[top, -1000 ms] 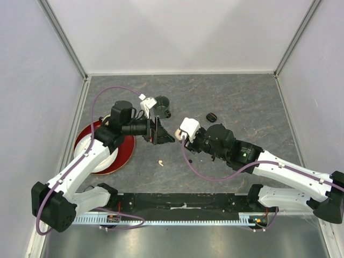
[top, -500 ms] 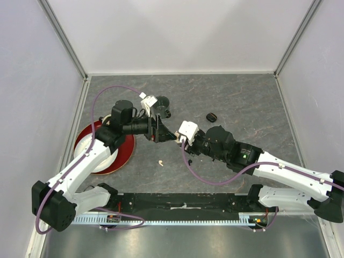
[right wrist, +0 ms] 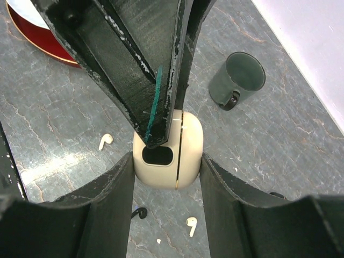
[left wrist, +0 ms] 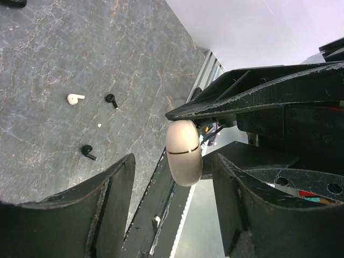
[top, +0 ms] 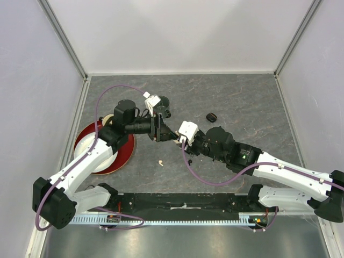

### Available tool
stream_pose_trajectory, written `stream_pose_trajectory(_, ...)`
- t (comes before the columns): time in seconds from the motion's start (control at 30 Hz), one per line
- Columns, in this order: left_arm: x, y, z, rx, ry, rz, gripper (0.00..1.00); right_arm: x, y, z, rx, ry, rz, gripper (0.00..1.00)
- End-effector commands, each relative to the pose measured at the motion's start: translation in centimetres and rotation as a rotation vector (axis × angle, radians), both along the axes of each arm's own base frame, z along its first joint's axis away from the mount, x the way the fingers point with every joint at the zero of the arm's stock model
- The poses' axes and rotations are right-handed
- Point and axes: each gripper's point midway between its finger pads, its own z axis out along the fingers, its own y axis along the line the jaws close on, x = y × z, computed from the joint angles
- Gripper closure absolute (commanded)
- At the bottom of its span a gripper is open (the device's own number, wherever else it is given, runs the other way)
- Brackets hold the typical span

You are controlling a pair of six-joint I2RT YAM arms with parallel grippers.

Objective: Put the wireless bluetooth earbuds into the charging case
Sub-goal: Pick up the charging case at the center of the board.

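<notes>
Charging case (right wrist: 188, 145): cream, rounded, thin seam around it | right gripper (right wrist: 166, 161): clamped on its sides | left gripper (left wrist: 172, 161): half-parted, straddling case, gaps either side

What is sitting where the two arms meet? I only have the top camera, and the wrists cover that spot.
Observer: A cream charging case, pinched between the right arm's jaws.
Operator: Is its lid up?
Observer: No, the left wrist view shows only a thin closed seam.
Operator: And the left arm's jaws?
Observer: Open, straddling the case, with gaps showing on both sides.
Operator: Where are the earbuds?
Observer: All four lie loose on the table: two cream earbuds and two black earbuds.
</notes>
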Motion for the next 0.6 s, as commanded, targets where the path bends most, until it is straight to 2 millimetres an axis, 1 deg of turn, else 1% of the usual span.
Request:
stream_pose_trajectory(0.0, -0.7, -0.6, 0.5, -0.033, 0.001, -0.059, 0.36, 0.1, 0.6, 1.1, 0.054, -0.022, 0.002, 1.0)
stream_pose_trajectory(0.13, -1.0, -0.8, 0.4, -0.033, 0.018, -0.097, 0.36, 0.1, 0.6, 1.2, 0.054, -0.027, 0.003, 1.0)
stream_pose_trajectory(0.3, -1.4, -0.8, 0.4, -0.032, 0.021, -0.115, 0.41, 0.1, 0.4, 1.0, 0.054, -0.027, -0.003, 1.0)
stream_pose_trajectory(0.43, -1.6, -0.9, 0.3, -0.033, 0.025, -0.131, 0.43, 0.0, 0.4, 1.0, 0.056, -0.029, 0.002, 1.0)
stream_pose_trajectory(0.47, -1.7, -0.9, 0.3, -0.035, 0.024, -0.134, 0.45, 0.1, 0.4, 1.0, 0.057, -0.031, -0.001, 1.0)
stream_pose_trajectory(0.57, -1.8, -0.9, 0.4, -0.037, 0.024, -0.14, 0.48, 0.0, 0.3, 1.2, 0.061, -0.038, 0.003, 1.0)
